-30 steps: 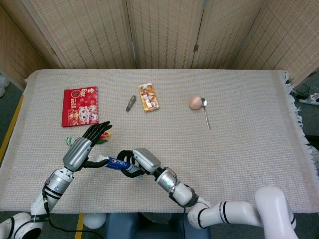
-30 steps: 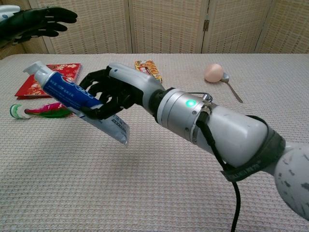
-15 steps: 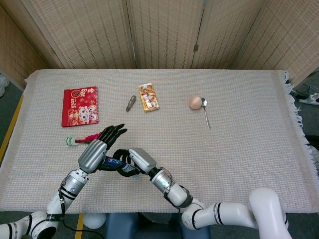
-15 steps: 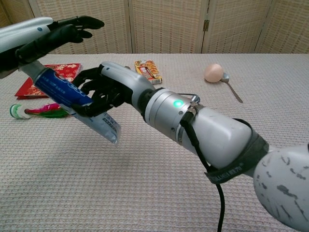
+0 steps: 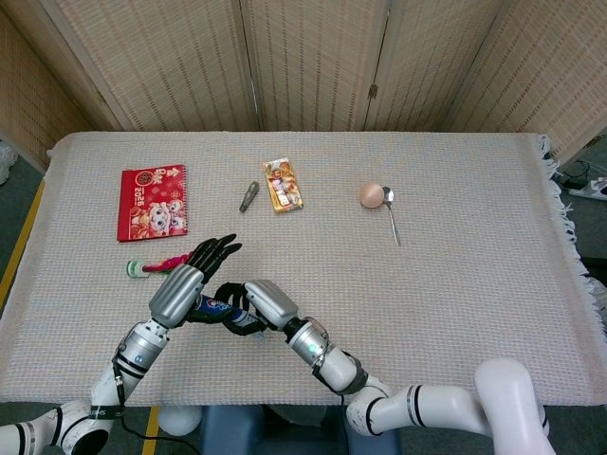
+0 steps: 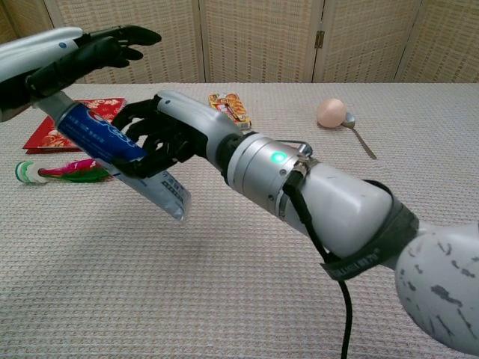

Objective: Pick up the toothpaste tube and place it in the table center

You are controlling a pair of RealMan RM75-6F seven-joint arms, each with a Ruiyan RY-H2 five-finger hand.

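Observation:
The toothpaste tube (image 6: 97, 134) is blue and white and hangs tilted above the table's front left, flat end down. My right hand (image 6: 168, 134) grips it around the middle, fingers wrapped. In the head view the tube (image 5: 213, 306) shows only as a small blue patch beside the right hand (image 5: 254, 305). My left hand (image 6: 75, 52) lies over the tube's cap end with its fingers stretched out and apart; the cap is hidden beneath it. From above, the left hand (image 5: 190, 275) overlaps the right hand's fingers.
A pink and green feathered shuttlecock (image 5: 156, 265) lies just left of the hands. Further back are a red booklet (image 5: 152, 202), a small dark tool (image 5: 248, 196) and a snack packet (image 5: 284, 184). An egg (image 5: 371, 195) and a spoon (image 5: 392, 216) sit right of centre.
My left hand has moved right, from beside the tube to over its cap end. The right hand and tube shifted slightly left. Almost nothing moved in the last half second.

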